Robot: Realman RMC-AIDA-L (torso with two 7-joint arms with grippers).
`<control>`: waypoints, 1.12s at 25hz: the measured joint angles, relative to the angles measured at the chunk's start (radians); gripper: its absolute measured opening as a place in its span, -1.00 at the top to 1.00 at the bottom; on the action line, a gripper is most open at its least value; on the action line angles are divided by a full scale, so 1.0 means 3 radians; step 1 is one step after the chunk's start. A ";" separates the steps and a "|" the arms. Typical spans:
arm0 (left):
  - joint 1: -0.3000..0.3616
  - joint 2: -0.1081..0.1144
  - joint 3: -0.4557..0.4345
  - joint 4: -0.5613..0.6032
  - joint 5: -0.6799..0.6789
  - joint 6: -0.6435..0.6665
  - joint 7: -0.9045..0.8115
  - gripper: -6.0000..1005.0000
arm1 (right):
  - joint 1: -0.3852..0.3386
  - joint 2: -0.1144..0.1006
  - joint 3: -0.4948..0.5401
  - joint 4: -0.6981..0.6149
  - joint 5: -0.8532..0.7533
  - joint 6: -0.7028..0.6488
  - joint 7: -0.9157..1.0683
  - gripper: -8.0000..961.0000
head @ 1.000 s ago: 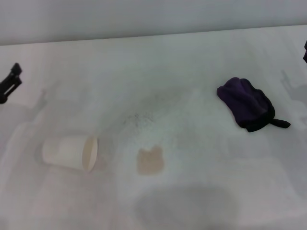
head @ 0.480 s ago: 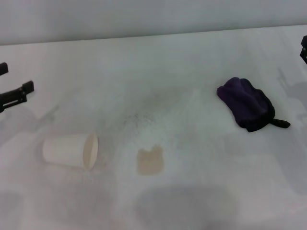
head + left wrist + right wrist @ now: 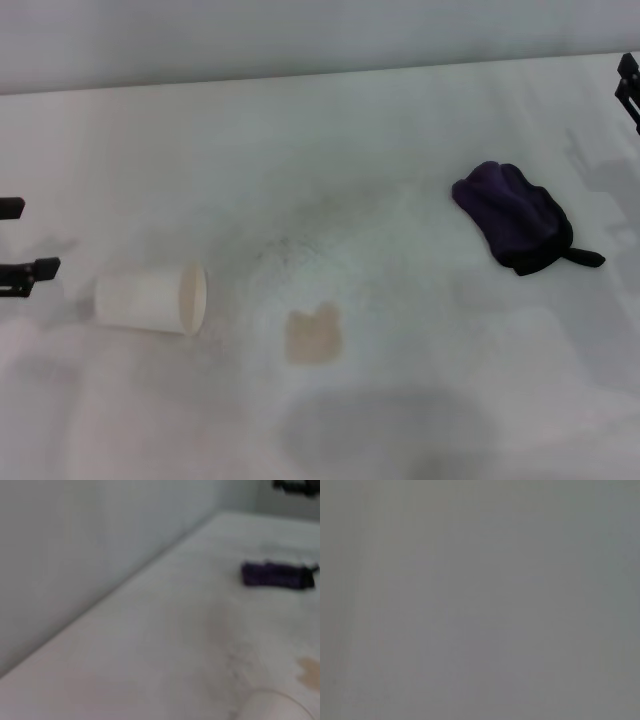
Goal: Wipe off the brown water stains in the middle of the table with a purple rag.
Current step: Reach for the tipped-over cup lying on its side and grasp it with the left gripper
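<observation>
Jaws on my left gripper (image 3: 22, 238) stand apart at the left edge of the head view, two black fingers with a gap between them, just beside a white paper cup (image 3: 150, 298) lying on its side. My right gripper (image 3: 630, 88) shows only as a black sliver at the far right edge; I cannot tell how its jaws stand. The dark purple cloth rag with black trim (image 3: 515, 229) lies untouched on the white matte tabletop (image 3: 350, 140), near that right gripper. The pale tan-brown stain (image 3: 314, 335) sits between cup and rag, nearer the cup.
</observation>
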 joint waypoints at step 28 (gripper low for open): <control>-0.0721 -0.0052 0.0004 0.0575 0.1322 -0.0548 0.0693 -0.70 | 0.0072 0.0023 0.0009 0.0011 0.0019 0.0095 0.0022 -0.62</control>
